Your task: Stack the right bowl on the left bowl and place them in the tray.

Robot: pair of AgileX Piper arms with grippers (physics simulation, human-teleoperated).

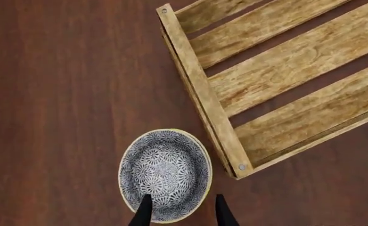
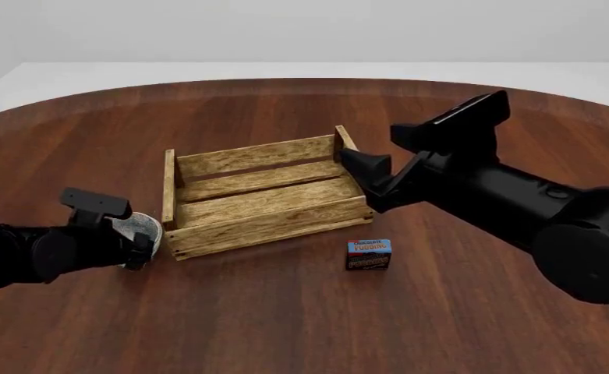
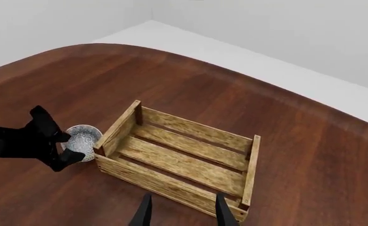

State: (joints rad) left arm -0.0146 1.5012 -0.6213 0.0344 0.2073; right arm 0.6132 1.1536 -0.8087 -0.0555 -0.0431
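Observation:
A single grey-and-white patterned bowl [image 1: 165,172] with a pale yellow rim sits on the table just outside the tray's left end; I cannot tell whether it is two bowls nested. The front view shows the bowl [image 2: 139,227] half hidden behind my left gripper [image 2: 144,243]. My left gripper [image 1: 183,197] is open, one finger over the bowl's inside and the other outside its rim. The tray [image 2: 254,156], a light wooden slat crate, holds nothing. My right gripper [image 2: 359,175] hangs open above the tray's right end, with nothing between its fingers [image 3: 144,209].
A small blue-and-brown pudding box [image 2: 369,255] stands on the dark wooden table in front of the tray's right corner. The tray's corner post [image 1: 239,165] lies close beside the bowl. The right arm's bulk [image 2: 512,202] stretches over the table's right side.

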